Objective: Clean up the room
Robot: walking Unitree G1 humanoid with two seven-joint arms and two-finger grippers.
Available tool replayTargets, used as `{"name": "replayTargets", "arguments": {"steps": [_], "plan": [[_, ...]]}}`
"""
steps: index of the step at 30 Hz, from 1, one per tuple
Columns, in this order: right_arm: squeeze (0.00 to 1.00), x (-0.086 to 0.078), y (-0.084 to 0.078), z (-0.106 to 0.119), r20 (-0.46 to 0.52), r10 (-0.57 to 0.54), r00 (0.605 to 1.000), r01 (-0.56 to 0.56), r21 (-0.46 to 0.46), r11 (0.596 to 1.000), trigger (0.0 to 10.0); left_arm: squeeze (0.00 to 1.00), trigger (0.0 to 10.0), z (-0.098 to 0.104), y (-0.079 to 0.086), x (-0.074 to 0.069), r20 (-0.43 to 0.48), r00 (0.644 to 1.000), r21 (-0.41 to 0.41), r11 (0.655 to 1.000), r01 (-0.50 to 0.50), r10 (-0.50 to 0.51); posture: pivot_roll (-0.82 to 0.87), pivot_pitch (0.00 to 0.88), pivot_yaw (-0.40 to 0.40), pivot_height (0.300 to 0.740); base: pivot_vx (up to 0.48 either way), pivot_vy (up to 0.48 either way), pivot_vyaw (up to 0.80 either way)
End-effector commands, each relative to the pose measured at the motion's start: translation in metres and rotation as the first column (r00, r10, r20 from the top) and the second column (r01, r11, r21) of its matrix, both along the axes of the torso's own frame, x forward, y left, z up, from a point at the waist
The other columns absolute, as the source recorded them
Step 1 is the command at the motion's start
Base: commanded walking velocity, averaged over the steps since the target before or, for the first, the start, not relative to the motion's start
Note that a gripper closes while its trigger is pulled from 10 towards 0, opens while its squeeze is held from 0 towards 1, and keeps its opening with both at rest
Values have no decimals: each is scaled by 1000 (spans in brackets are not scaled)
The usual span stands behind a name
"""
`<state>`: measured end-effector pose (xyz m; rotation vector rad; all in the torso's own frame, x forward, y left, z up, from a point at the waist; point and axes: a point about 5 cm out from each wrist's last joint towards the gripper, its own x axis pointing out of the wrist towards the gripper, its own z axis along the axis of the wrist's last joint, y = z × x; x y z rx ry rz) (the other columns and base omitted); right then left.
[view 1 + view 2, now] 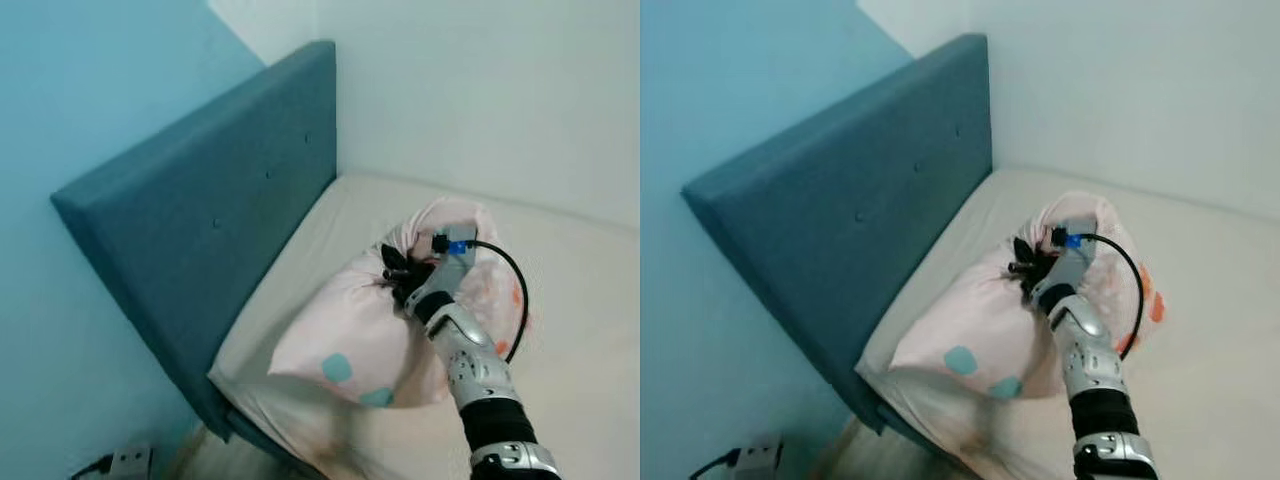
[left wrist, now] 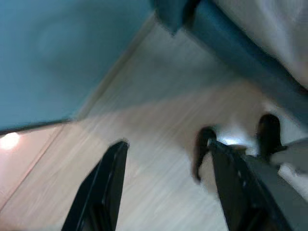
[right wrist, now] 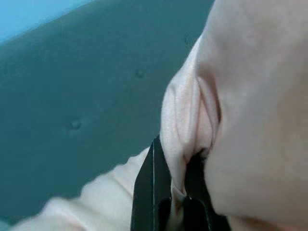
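Note:
A pale pink pillow (image 1: pixel 370 330) with teal and orange spots lies crumpled on the bare mattress (image 1: pixel 580 300), close to the blue headboard (image 1: pixel 210 200). My right gripper (image 1: pixel 393 272) is shut on a bunched fold of the pillow's fabric (image 3: pixel 185 144) near its upper edge. In the right wrist view the black fingers (image 3: pixel 153 187) pinch the pink cloth, with the headboard (image 3: pixel 72 110) behind. My left gripper (image 2: pixel 163 159) hangs open above the wooden floor (image 2: pixel 149 125) beside the bed frame (image 2: pixel 240 53).
The bed sits in a corner between a white wall (image 1: pixel 480 90) and a light blue wall (image 1: pixel 60 100). A wall socket (image 1: pixel 125 462) with a cable is on the blue wall by the headboard's lower end.

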<state>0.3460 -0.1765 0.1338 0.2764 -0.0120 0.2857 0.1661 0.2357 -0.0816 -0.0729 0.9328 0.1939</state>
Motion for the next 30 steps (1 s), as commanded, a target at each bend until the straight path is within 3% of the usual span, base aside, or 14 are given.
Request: {"name": "replayTargets", "arguments": {"steps": [1,6,14,21,23,24,25,28,29,30], "plan": [[0,1,15,2,4,54,999,-54,-3,999,10000,0,10000,-4,4,-12,-42,999,7,1000,-5,6,-65,82,59,740,480,0,800],[0,1,7,-1,-8,0,1000,0,-7,1000,10000,0,10000,-5,3,-12,-46,999,7,1000,-5,6,-66,87,60,740,268,0,769],[0,3,-15,-2,-46,-71,996,68,-57,996,10000,0,10000,-7,3,-18,-70,997,-3,1000,-19,19,-66,92,62,740,0,0,0],[0,12,-36,1,-105,-117,988,97,-179,979,10000,0,10000,-10,-8,-20,-67,998,-109,994,-10,2,-53,106,53,740,0,0,0],[0,24,-58,15,-101,-193,976,168,-217,961,10000,0,10000,-12,-15,-23,-61,998,-182,983,-13,2,-40,123,45,740,0,0,0],[0,24,-58,15,-101,-193,976,168,-217,961,10000,0,10000,-12,-15,-23,-61,998,-182,983,-13,2,-40,123,45,740,0,0,0],[0,30,-69,28,-80,-231,970,208,-224,952,10000,0,10000,-14,-19,-25,-59,998,-219,976,-9,-4,-34,134,40,740,0,0,0],[0,46,-101,95,85,-363,928,372,-148,916,10000,0,10000,-17,-25,-35,-69,998,-295,955,-11,-10,-19,155,29,740,0,0,0],[0,46,-101,95,85,-363,928,372,-148,916,10000,0,10000,-17,-25,-35,-69,998,-295,955,-11,-10,-19,155,29,740,0,0,0],[0,47,-110,122,149,-409,900,427,-112,897,10000,0,10000,-18,-26,-39,-74,997,-304,952,-12,-11,-8,163,23,740,0,0,0]]}}
